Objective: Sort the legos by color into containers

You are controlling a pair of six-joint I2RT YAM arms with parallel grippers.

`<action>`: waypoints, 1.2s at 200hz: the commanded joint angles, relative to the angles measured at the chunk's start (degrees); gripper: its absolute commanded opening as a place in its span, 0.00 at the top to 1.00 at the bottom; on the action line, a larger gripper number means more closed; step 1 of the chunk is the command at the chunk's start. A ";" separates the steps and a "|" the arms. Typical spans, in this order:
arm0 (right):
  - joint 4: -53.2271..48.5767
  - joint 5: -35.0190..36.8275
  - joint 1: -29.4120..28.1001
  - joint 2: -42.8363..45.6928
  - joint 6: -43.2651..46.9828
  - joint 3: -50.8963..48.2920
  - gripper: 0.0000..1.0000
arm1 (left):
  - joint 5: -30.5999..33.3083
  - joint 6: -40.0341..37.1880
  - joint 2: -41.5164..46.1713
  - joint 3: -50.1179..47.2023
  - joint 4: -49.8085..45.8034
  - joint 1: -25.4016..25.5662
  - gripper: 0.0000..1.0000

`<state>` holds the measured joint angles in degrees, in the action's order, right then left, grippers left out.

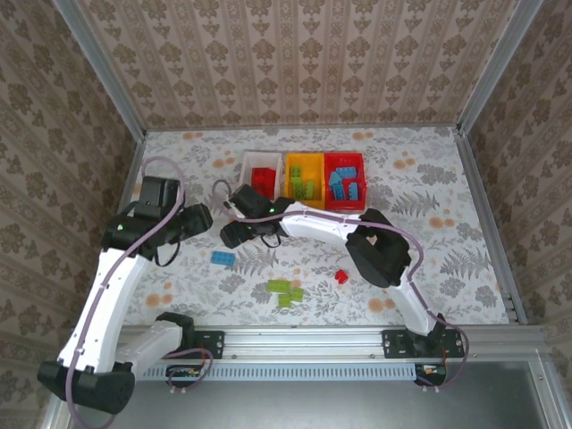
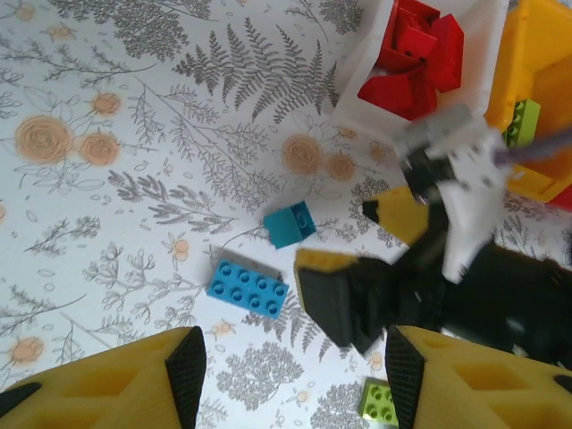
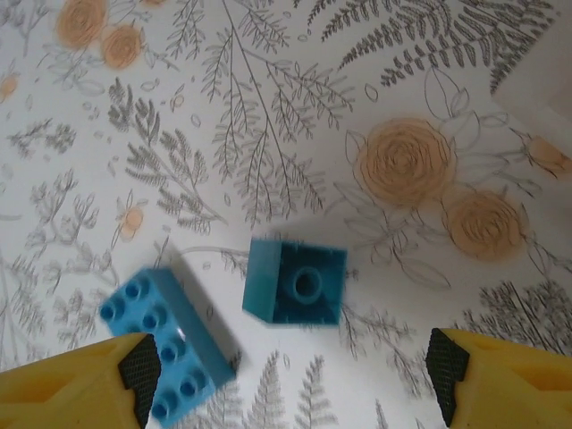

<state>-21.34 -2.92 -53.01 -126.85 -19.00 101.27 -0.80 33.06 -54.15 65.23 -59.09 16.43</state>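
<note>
The right gripper [image 3: 290,384] hung low over the floral table [image 1: 429,188] with its jaws spread wide and nothing between them. A small teal brick [image 3: 295,281] lay just ahead of the gap, and a blue eight-stud brick [image 3: 165,349] lay at the edge of one finger pad, near the teal brick but apart from it. The left gripper [image 2: 295,375] was held above the same spot, jaws parted and empty. From its wrist camera, the right gripper's yellow fingers and white wrist crossed in front of the bins. A lime green brick [image 2: 380,402] lay beside one of the left gripper's own fingers. In the top view, a red brick [image 1: 341,276] sat loose toward the near edge. At the far side, three bins stood side by side: the white bin [image 1: 247,170] held red bricks, the yellow-orange bin [image 1: 304,157] green ones, and the red bin [image 1: 344,156] blue ones.
</note>
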 commanded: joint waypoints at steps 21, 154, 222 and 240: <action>-8.52 4.63 -1.27 -7.72 -3.52 10.87 0.21 | 1.97 -1.59 6.21 0.80 -7.19 -0.34 0.41; -29.73 14.56 -4.48 -22.65 -3.17 34.42 0.37 | 2.37 -3.41 12.75 3.15 -13.47 -0.43 0.41; -32.41 14.72 -4.65 -26.17 -3.31 40.14 0.53 | 1.27 -3.72 12.94 2.70 -12.59 -0.44 0.42; -32.26 15.17 -4.73 -25.74 -3.09 40.14 0.61 | 0.80 -3.79 13.02 2.50 -12.28 -0.44 0.42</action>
<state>-50.63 10.41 -57.34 -151.13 -22.50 139.79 1.10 30.22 -41.80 67.24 -71.35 16.40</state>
